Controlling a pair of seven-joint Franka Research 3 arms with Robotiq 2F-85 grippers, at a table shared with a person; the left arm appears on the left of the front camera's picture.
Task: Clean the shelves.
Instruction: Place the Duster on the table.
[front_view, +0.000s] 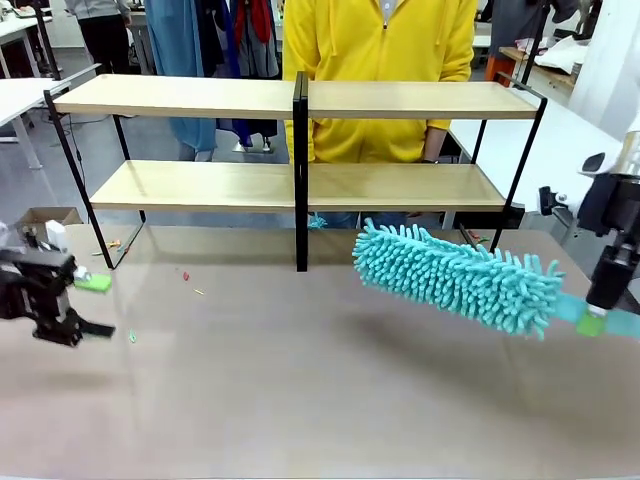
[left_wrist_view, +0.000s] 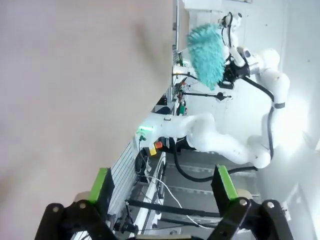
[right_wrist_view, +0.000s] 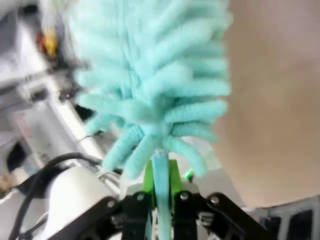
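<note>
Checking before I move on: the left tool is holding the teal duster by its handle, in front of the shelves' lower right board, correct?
Not quite: the right tool grips the teal duster by its handle, as the right wrist view shows. The left tool is open. The duster does hang before the shelves, lower right.

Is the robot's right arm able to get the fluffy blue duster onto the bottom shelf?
Probably yes: the right gripper clamps the duster, whose tip sits just before the open lower shelf.

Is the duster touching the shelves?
No. In the front view the duster hangs over the table, in front of the shelves.
</note>
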